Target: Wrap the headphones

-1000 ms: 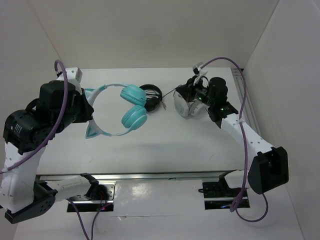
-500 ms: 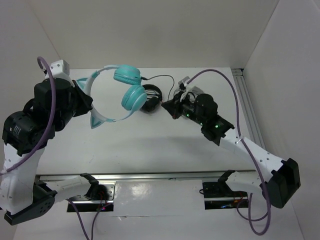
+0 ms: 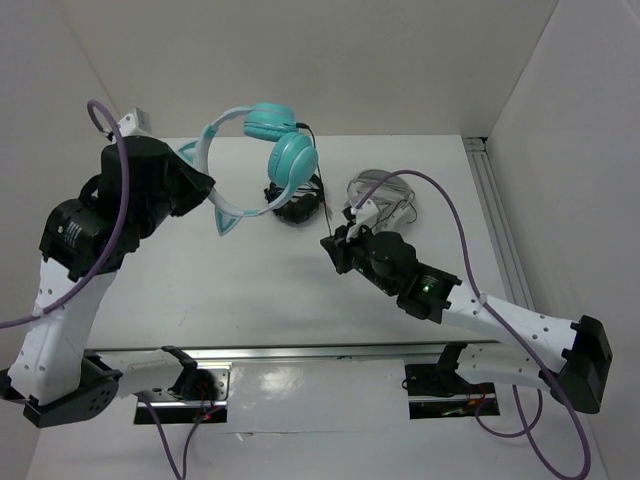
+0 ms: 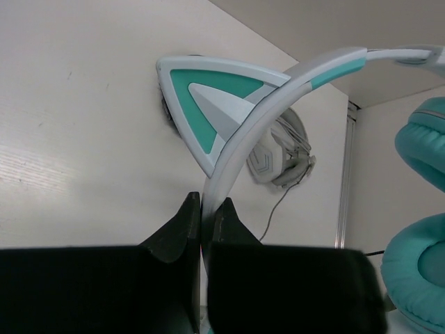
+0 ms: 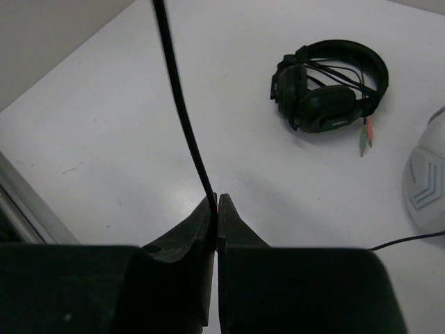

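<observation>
Wrapping had barely begun: left gripper [image 4: 201, 212] clamped the headband [image 4: 278, 97] of the headphones [image 3: 285, 155] above the bench [image 3: 250, 285]; right gripper [image 5: 217, 207] pinched the cable [image 5: 181, 111], likely to be wound next.

I read bright, even overhead light on the white bench [image 3: 250, 290], with no hard glare. Only faint, soft-edged shadows fall on it below the headphones [image 3: 293, 160] and under the arms beside them. In the wrist views the left claw [image 4: 206, 209] and right claw [image 5: 217, 209] render as underexposed black, slightly soft. The bench beyond them is sharper.
</observation>
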{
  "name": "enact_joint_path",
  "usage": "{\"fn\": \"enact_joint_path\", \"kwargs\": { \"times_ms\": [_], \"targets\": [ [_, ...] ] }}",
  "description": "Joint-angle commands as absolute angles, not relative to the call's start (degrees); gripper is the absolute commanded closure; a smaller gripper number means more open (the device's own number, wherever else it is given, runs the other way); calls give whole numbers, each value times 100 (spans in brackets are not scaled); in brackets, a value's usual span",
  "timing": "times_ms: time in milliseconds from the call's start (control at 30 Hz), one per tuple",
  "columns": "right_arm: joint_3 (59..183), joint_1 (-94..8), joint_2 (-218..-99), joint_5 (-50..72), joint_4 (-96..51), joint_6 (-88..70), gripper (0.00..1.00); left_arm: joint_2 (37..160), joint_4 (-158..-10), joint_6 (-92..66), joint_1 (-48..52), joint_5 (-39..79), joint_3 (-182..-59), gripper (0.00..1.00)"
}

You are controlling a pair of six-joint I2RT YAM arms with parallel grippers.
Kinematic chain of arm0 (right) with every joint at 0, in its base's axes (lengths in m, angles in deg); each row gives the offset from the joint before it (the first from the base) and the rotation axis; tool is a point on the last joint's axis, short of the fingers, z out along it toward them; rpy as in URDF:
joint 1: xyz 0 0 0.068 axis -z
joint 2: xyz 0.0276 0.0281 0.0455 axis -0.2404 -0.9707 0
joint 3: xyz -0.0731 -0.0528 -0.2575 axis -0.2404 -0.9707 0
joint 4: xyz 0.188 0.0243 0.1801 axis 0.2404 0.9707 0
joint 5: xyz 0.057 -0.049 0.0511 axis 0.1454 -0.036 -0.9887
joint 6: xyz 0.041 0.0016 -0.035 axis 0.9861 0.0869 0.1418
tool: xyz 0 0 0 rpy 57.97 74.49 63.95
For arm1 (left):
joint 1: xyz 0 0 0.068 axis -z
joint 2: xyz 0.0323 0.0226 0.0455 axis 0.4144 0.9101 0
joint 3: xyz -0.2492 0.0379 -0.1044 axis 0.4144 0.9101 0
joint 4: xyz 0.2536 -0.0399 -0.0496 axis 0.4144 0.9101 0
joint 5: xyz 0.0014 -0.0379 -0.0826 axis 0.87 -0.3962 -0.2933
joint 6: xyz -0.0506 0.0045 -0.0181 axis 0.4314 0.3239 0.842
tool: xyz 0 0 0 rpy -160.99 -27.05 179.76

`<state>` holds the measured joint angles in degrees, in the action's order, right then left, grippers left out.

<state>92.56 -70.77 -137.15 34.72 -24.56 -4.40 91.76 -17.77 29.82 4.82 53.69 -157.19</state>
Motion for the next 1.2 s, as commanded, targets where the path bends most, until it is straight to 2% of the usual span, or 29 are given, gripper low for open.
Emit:
{"fn": "enact_joint_path", "kwargs": {
  "times_ms": [0, 200, 533, 633, 667, 767, 833, 1000, 1133, 1167],
  "targets": [
    [8931, -6824, -13684, 3274, -3223, -644, 91, 8807, -2790, 3523, 443, 5007, -16282, 100],
    [9010, -6393, -14474, 1974, -4050, -819, 86, 8526, -2790, 3523, 443, 4488, -16608, 100],
    [9194, -6287, -15126, 1743, -4525, -820, 84, 8183, -2684, 3523, 443, 4461, -16459, 100],
    [9036, -6156, -15178, 1796, -4587, -820, 71, 8130, -2684, 3523, 443, 4531, -16459, 100],
    [8949, -6155, -15178, 1796, -4665, -820, 69, 8130, -2684, 3523, 443, 4531, -16459, 100],
    [8808, -6024, -15178, 1743, -4727, -758, 91, 8130, -2684, 3523, 443, 4584, -16459, 100],
    [8807, -6023, -15178, 1743, -4727, -758, 98, 8130, -2684, 3523, 443, 4584, -16389, 100],
    [8921, -6023, -15126, 2436, -4464, -811, 99, 8130, -2798, 3576, 443, 4584, -15976, 100],
    [9106, -6023, -15011, 4138, -3797, -698, 100, 8182, -2859, 3471, 443, 4531, -15765, 100],
    [9167, -6023, -14924, 4899, -3683, -619, 100, 8183, -2860, 3471, 443, 4479, -15652, 100]
  ]
}}
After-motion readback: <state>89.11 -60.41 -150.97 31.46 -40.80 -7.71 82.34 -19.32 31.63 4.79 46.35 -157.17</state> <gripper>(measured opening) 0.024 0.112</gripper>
